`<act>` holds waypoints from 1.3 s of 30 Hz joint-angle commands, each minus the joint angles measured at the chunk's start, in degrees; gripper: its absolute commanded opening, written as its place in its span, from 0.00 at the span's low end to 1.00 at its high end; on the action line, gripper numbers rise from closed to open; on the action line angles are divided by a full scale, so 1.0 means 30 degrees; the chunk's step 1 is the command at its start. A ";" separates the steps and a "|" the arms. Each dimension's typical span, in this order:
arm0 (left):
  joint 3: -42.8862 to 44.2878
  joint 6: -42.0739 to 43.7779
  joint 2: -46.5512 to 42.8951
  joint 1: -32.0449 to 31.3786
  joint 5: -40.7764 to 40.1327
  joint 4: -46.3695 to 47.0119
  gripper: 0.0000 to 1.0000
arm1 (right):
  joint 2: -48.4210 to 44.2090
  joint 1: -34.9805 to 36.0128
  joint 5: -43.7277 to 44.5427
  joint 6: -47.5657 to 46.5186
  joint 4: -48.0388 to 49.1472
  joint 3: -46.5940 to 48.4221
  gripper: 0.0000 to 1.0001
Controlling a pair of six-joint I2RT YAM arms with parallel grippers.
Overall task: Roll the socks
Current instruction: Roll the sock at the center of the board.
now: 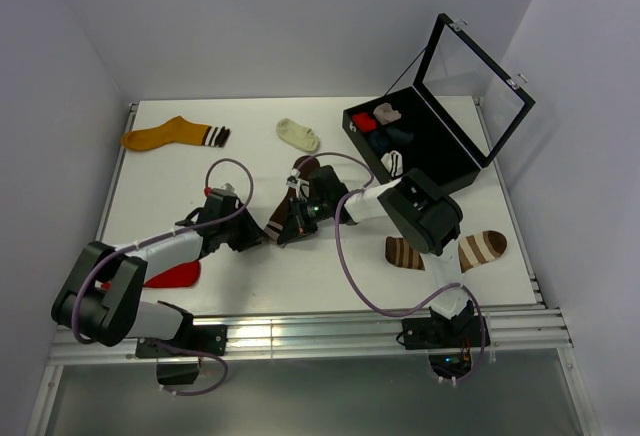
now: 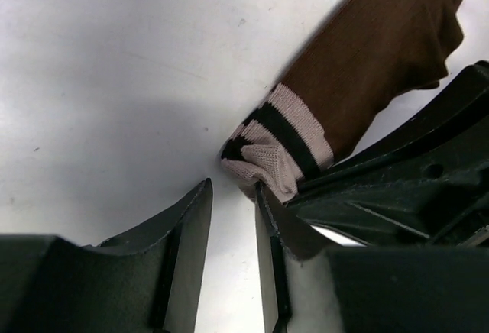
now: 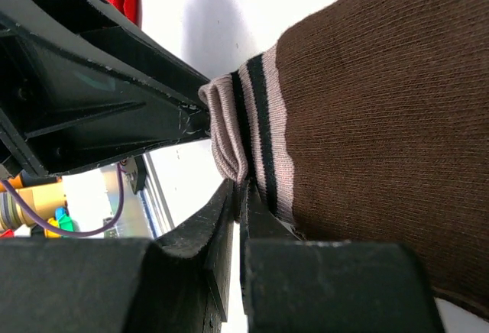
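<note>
The dark brown sock [image 1: 287, 211] with a pale-striped cuff lies at the table's middle, between both grippers. My right gripper [image 1: 295, 222] is shut on a fold of its cuff [image 3: 229, 138]; the brown leg [image 3: 367, 104] fills the right wrist view, with the gripper [image 3: 241, 188] below it. My left gripper [image 1: 248, 233] is open with a narrow gap and holds nothing [image 2: 233, 192]. Its right fingertip [image 2: 263, 195] touches the cuff edge [image 2: 279, 146]. The red sock [image 1: 175, 274] lies under the left arm. The cream ankle sock [image 1: 298, 134] lies at the back.
A mustard sock [image 1: 170, 134] lies at the back left. A brown striped sock lies under the right arm. An open black box [image 1: 430, 156] holding several rolled socks stands at the back right, its lid raised.
</note>
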 commanded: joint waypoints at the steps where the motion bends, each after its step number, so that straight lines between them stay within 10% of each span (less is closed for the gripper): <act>1: 0.0055 -0.0047 0.0865 -0.0119 -0.1146 -0.0543 0.35 | 0.0112 -0.0154 0.0226 -0.0412 -0.0406 -0.0020 0.03; 20: 0.1227 -0.0779 0.1657 -0.0148 -0.1674 -0.1246 0.26 | -0.1176 -0.0008 0.2158 -0.2873 -0.2456 0.0185 0.37; 39: 0.2340 -0.1307 0.1981 -0.0148 -0.0738 -0.1335 0.23 | -0.1382 0.1779 0.8604 -0.5862 -0.5181 0.0800 0.25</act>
